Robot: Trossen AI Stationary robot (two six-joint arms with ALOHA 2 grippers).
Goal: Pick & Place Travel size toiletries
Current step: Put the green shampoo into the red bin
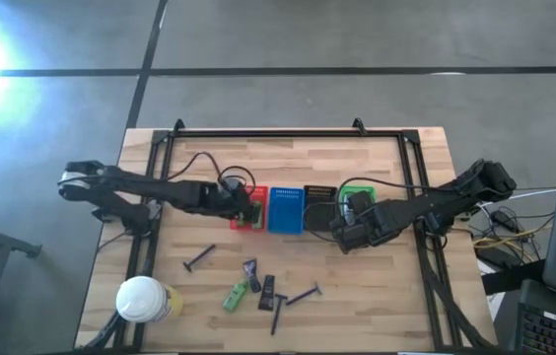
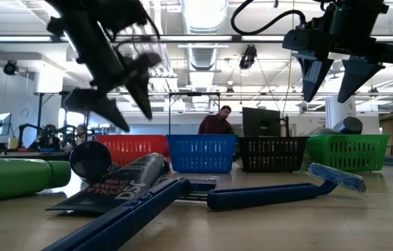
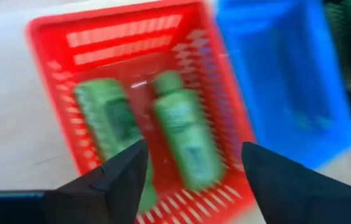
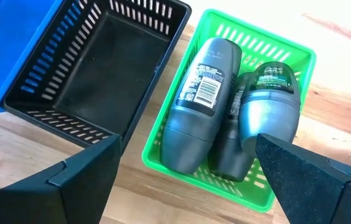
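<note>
Toiletries lie near yellow container (baskets close together).

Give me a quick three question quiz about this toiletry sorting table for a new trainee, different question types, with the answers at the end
1. True or false: the red basket already holds two green bottles.
2. Multiple choice: what lies in the green basket? A) razors B) grey deodorant sticks C) nothing
3. Fill in: the left gripper hovers with open fingers over the ___ basket, while the right gripper hangs open beside the green one.

Key: 1 true. 2 B. 3 red.
</note>
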